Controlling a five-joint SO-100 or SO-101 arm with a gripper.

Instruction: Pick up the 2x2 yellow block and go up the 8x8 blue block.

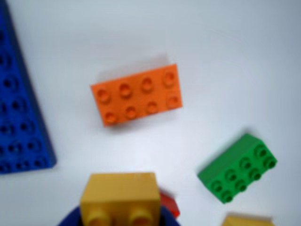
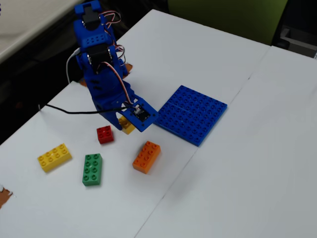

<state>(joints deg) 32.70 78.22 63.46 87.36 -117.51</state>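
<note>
The 2x2 yellow block (image 1: 120, 195) fills the bottom of the wrist view, held between my blue jaws, studs facing the camera. In the fixed view it (image 2: 128, 127) sits in my gripper (image 2: 124, 124) just off the table, right of the red brick. My gripper (image 1: 120, 215) is shut on it. The 8x8 blue block (image 2: 192, 114) lies flat on the table to the right of the gripper in the fixed view. Its edge shows at the left of the wrist view (image 1: 19, 103). The block is apart from the plate.
An orange 2x4 brick (image 1: 136, 94) (image 2: 146, 156) lies in front of gripper and plate. A green 2x4 brick (image 1: 237, 174) (image 2: 92, 169), a red 2x2 brick (image 1: 170, 203) (image 2: 105, 134) and a longer yellow brick (image 2: 54, 157) lie nearby. A table seam (image 2: 198, 148) runs diagonally.
</note>
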